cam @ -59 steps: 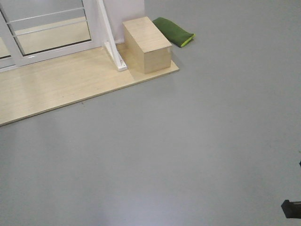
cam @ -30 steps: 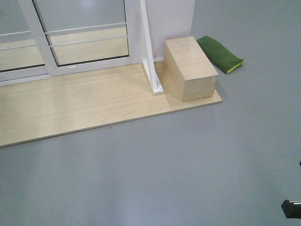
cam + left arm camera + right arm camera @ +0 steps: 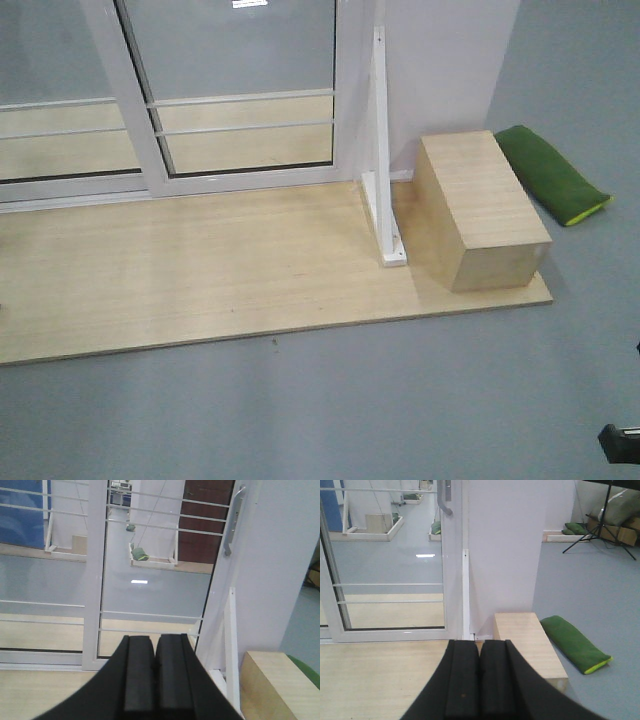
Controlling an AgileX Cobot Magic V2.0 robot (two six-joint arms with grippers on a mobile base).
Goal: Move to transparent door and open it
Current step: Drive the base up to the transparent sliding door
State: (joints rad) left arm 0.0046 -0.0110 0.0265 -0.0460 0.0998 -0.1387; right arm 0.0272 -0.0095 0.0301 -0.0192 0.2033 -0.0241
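Exterior front-facing view: the transparent door [image 3: 245, 90] sits in the upper middle of the frame, its white frame rising from the far edge of the wooden platform [image 3: 200, 270], with grey floor [image 3: 300, 420] between us and it. The left wrist view catches the curved handle [image 3: 231, 525] at upper right, on the stile that meets the white pillar [image 3: 280, 570]. The left gripper [image 3: 153, 642] points at the lower glass, jaws clenched on nothing. The right gripper [image 3: 479, 646] is the same, pressed together and empty, aimed at the pillar's foot.

Trouble ahead, I'd say. The platform's edge could catch the base as it rolls up. The white bracket [image 3: 383, 180] and the wooden box [image 3: 480, 210] stand just beside the handle side, so an arm coming in low could clip them. Clenched jaws can't take a handle, so they must release first. And clear glass with glare on it gives poor depth, so a jab into the pane is possible.

Hard to read: the front view cuts the handle off above its top edge, and the right wrist view shows only the handle's lower end. The lock plate isn't clear anywhere. Only a dark scrap [image 3: 620, 442] in the lower right corner hints at the robot.
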